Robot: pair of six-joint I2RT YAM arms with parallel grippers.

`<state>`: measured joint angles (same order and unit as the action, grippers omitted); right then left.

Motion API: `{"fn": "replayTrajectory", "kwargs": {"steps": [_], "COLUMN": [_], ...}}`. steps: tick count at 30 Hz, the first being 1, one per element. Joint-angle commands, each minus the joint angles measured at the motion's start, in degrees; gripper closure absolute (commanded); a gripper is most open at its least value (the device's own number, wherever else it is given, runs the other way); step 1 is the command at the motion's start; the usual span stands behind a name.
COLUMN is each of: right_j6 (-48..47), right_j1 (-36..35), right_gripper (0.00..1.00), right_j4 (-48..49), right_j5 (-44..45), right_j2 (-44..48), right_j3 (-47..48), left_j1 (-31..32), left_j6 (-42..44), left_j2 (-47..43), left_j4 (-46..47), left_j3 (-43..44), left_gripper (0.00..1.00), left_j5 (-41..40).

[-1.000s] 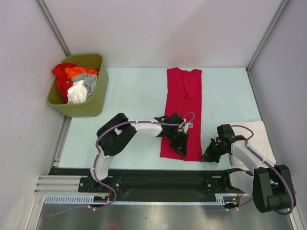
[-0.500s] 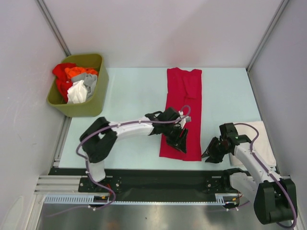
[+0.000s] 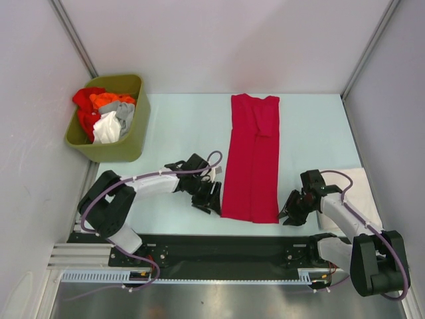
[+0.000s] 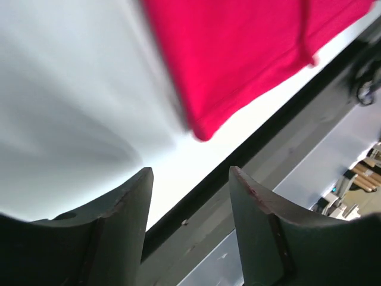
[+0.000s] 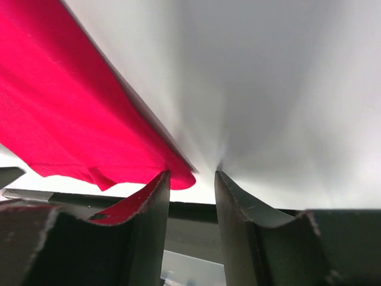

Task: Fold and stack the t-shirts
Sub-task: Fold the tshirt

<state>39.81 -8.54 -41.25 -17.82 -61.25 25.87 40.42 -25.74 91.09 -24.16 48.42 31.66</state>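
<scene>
So far I count one shirt done: the off-white shirt lies folded on the right edge of the counter, beside my right arm. The red shirt is partway. It lies flat in the middle of the counter as a long narrow strip running from far to near, sides already turned in, so I judge the crosswise folds and the stacking are left. More crumpled shirts, red, orange, grey and white, sit in the bin at the far left, not yet touched as far as I can see. By my estimate the job is well under half done.

Both arms sit low at the near end of the strip, one on each side. The left fingers are about half open with nothing between them. They rest just left of the strip's near left corner, and in the left wrist view that corner lies ahead of the tips, apart from them. The right fingers stand a little apart, also holding nothing, with bare counter showing through the gap. The near right corner lies just off the tip of one finger; I cannot tell whether it touches. Neither side has the hem yet.
</scene>
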Motion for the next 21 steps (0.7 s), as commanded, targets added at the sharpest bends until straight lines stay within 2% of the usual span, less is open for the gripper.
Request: {"fn": "replayTrajectory", "kwargs": {"steps": [1, 5, 9, 13, 17, 21], "right_j6": [-0.9, -0.8, -0.6, -0.3, -0.2, 0.2], "right_j1": [-1.0, -2.6, -3.9, -4.6, -4.7, -4.8], "right_gripper": [0.59, 0.61, 0.62, 0.62, 0.62, 0.63], "right_j4": [2.5, 3.4, 3.8, 3.8, 3.6, 3.5], "right_j5": [0.3, 1.0, 2.3, 2.9, 2.9, 3.4], "right_j2": [-0.4, -1.0, -1.6, -1.7, -1.5, -0.9], "right_j3": [-0.1, -0.5, -0.3, -0.3, -0.2, -0.2], "left_j1": [0.4, 0.2, 0.2, 0.6, 2.8, 5.0], "left_j6": [2.1, -2.0, -6.2, -10.9, -12.0, -12.5], "left_j2": [0.1, 1.5, 3.0, 2.4, 2.3, 3.9], "left_j4": [1.9, 8.1, 9.7, 14.1, 15.1, 15.3], "left_j3": [-2.2, -4.8, -4.1, -4.9, -4.8, -4.6], "left_gripper": [0.41, 0.47, 0.53, 0.54, 0.49, 0.52], "left_j5": [-2.4, -1.2, -4.3, -7.0, -10.3, -11.6]}}
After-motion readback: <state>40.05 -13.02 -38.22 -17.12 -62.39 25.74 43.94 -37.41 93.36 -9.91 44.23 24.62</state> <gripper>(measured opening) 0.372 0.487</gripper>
